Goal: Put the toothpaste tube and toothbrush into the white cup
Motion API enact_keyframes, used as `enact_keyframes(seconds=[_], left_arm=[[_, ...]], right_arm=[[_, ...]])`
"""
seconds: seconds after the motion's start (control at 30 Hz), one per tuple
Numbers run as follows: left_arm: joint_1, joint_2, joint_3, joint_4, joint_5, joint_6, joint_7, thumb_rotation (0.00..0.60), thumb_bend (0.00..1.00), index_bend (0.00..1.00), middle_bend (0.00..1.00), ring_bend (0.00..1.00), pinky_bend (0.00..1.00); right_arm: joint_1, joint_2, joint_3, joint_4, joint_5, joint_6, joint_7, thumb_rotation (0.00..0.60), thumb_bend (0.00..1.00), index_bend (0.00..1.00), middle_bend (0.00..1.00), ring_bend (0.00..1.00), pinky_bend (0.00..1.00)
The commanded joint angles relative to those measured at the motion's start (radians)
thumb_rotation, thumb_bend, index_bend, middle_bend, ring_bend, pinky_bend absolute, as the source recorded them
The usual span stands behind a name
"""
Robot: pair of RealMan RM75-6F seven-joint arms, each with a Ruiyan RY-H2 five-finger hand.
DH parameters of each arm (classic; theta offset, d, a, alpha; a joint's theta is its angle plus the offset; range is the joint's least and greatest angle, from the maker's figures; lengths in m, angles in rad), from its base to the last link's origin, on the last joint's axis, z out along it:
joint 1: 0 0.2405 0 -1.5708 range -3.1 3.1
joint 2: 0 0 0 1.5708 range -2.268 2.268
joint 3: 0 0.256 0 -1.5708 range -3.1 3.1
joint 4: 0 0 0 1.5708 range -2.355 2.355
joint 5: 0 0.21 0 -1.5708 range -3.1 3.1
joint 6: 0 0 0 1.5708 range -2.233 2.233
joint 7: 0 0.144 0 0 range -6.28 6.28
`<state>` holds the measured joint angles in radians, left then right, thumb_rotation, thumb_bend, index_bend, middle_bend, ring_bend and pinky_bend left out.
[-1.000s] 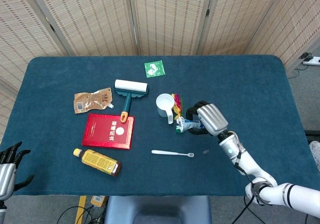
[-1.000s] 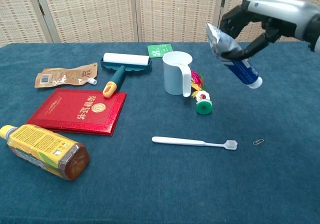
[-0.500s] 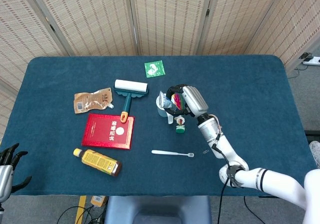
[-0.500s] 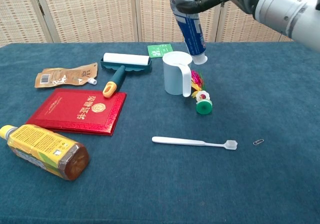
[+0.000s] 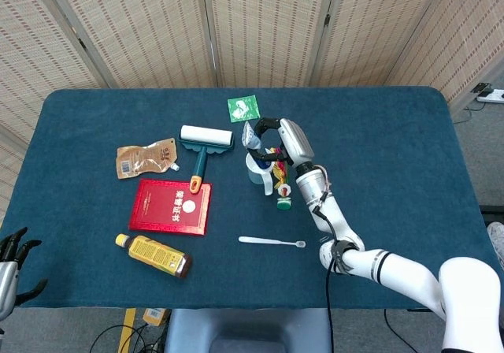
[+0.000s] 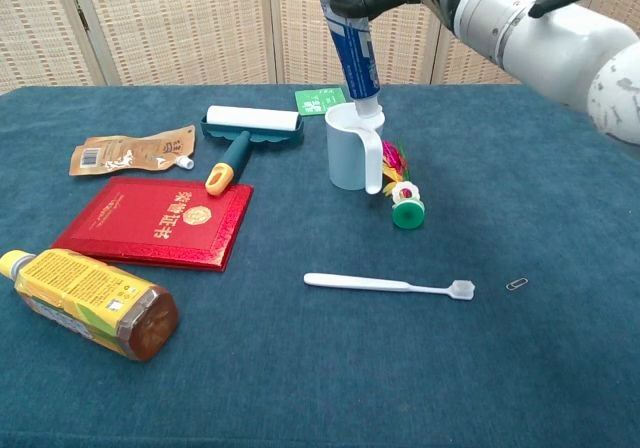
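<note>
Toothpaste tube: blue-and-white, silver crimp, near-vertical, white cap down at the white cup rim. Right hand fingers wrap its upper end.

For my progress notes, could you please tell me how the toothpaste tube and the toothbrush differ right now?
The toothpaste tube is held nearly upright by the right hand, cap end at the white cup mouth; the toothbrush lies flat, untouched, on the table. The tube is blue and silver; the brush is white. Neither is fully in the cup.
</note>
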<state>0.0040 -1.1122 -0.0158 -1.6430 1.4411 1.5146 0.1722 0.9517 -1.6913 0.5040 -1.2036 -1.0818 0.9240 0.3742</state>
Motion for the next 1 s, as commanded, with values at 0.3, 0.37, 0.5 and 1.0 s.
enact_keyframes(seconds=[0.3,0.37,0.5,1.0], left_arm=[[0.006,-0.002,-0.001,0.002,-0.004,0.006,0.000,0.600,0.24,0.28,0.11,0.13,0.17],[0.004,-0.003,-0.001,0.002,-0.003,0.004,0.001,0.600,0.24,0.28,0.11,0.13,0.17],[0.003,-0.003,-0.001,0.002,-0.001,0.004,0.001,0.600,0.24,0.28,0.11,0.13,0.17],[0.010,-0.004,0.003,0.005,-0.006,0.004,0.000,0.600,0.24,0.28,0.11,0.13,0.17]], right_arm=[[0.051,-0.101,0.014,0.178,0.004,-0.009,0.052,0.600,0.33,0.77,0.71,0.44,0.34],[0.053,-0.113,0.014,0.191,0.002,-0.014,0.072,0.600,0.33,0.77,0.71,0.44,0.34],[0.056,-0.134,0.008,0.218,-0.012,-0.012,0.100,0.600,0.32,0.77,0.71,0.43,0.34],[0.061,-0.193,-0.018,0.340,-0.034,-0.057,0.172,0.600,0.28,0.77,0.62,0.38,0.32]])
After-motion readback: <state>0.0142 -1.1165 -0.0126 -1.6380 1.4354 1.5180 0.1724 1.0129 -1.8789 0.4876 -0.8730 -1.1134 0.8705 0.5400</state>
